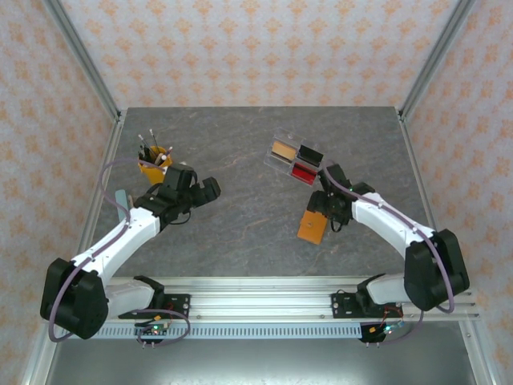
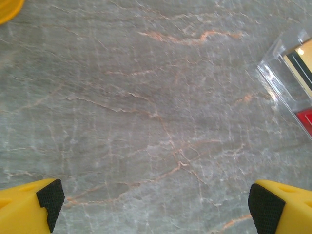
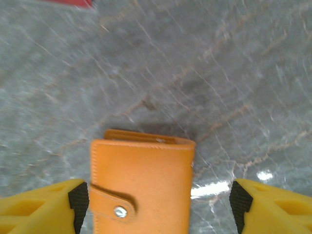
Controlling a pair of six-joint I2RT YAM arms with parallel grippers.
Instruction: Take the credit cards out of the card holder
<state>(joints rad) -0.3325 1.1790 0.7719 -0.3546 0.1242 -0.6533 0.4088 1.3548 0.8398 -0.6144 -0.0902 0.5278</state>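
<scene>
The orange card holder (image 1: pixel 312 227) lies shut on the grey marble table, right of centre, its tab clasp snapped closed. In the right wrist view the card holder (image 3: pixel 144 180) sits between my right gripper's (image 3: pixel 159 204) yellow fingers. The left pad (image 3: pixel 78 201) is close against the holder's clasp edge, while the right pad (image 3: pixel 240 204) stands well clear of it. That gripper (image 1: pixel 322 215) hovers over the holder, open. The credit cards are hidden inside. My left gripper (image 1: pixel 206 191) hangs open over bare table (image 2: pixel 158 202), far left of the holder.
A clear plastic tray (image 1: pixel 296 160) with tan, black and red pieces sits just behind the right gripper; its corner (image 2: pixel 287 73) shows in the left wrist view. An orange cup of pens (image 1: pixel 154 167) stands at the back left. A metal frame surrounds the table.
</scene>
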